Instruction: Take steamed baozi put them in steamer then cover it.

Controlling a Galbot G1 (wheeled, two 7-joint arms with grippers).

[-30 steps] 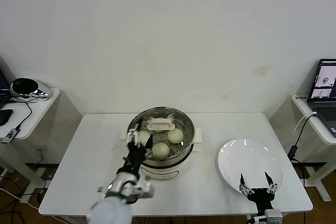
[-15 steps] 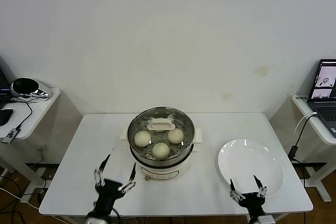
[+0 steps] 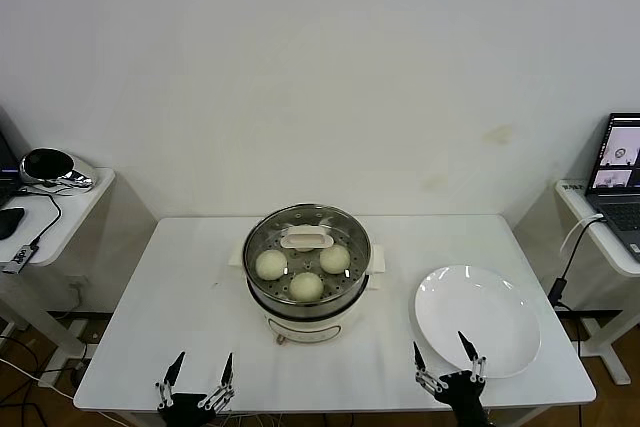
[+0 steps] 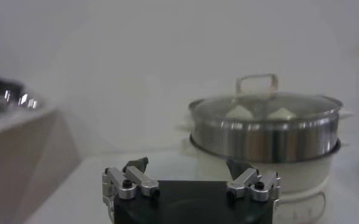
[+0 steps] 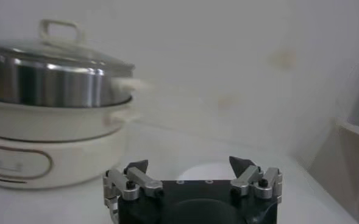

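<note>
three baozi (image 3: 306, 285) visible under cover (image 3: 306, 240); fourth hidden.

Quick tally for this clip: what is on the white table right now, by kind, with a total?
Buns: 3 visible through the lid; the handle may hide more
Steamer: 1
Glass lid: 1, on the steamer
White plate: 1, nothing on it
Total: 6 things visible

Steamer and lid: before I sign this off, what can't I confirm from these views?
- Fourth cream-white round bun: head view shows three; the clear glass lid's cream handle may hide it.
- Lid seating on the shiny steel steamer: far rim hidden in both wrist views.
- White round plate: blurred behind the right hand.
</note>
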